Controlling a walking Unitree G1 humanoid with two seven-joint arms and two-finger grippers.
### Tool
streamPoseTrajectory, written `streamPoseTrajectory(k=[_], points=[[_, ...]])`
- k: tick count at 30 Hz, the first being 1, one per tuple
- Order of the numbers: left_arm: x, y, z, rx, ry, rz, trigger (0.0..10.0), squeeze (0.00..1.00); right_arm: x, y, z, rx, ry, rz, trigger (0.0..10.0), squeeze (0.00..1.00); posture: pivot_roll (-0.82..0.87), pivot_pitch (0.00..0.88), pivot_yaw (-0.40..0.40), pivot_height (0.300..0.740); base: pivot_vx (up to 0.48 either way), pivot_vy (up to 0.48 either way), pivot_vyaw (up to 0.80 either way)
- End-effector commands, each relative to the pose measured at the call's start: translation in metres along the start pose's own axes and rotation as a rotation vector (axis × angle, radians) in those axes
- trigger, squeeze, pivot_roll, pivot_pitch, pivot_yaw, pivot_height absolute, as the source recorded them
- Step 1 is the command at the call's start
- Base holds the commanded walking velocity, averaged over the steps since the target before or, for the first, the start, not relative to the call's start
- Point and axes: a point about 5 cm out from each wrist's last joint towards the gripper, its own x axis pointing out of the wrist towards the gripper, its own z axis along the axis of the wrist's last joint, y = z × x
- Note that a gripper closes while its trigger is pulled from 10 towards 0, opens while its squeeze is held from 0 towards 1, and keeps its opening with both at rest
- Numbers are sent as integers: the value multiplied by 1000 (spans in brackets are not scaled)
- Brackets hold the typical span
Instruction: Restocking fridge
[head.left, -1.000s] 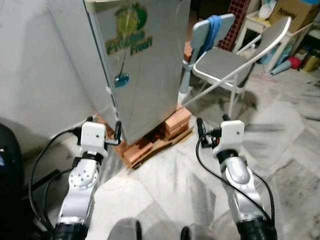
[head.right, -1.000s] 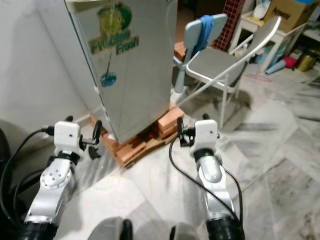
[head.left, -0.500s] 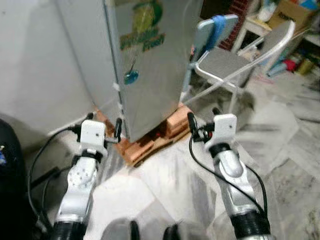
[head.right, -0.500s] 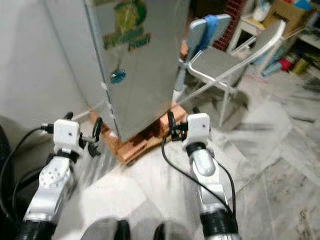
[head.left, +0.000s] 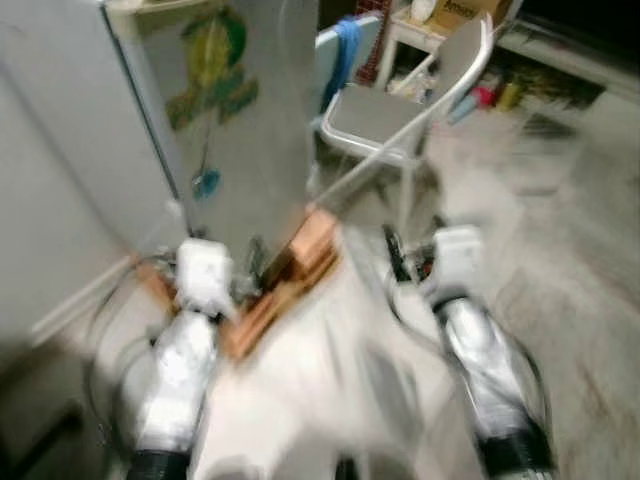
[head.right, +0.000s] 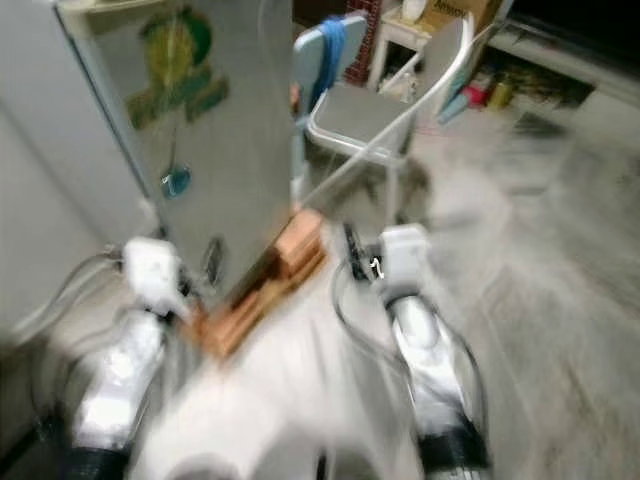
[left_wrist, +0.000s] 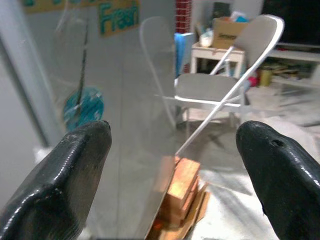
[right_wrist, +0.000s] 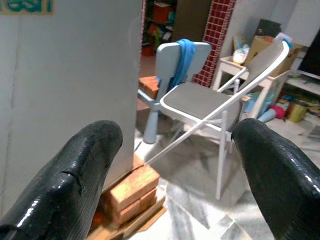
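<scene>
One folding chair beside fridge

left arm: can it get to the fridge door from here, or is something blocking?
Probably yes. The left gripper is open and empty, pointing at the fridge front with nothing between them. The folding chair stands off to the fridge's side. The head views are blurred, so how near it is cannot be told.

Marble floor: fridge raised on bricks; folding chair beside.
</scene>
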Motion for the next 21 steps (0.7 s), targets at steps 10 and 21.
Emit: streamPoseTrajectory(k=[10,21], points=[[-8,13,2,5,-2,49,10000,0,5,5,7,-5,-29,7,10000,0,79,84,-55,740,0,305,0],[-21,27,-3,11,31,96,10000,0,-3,2,-1,-4,-1,-14,10000,0,85,92,-55,740,0,0,-490]])
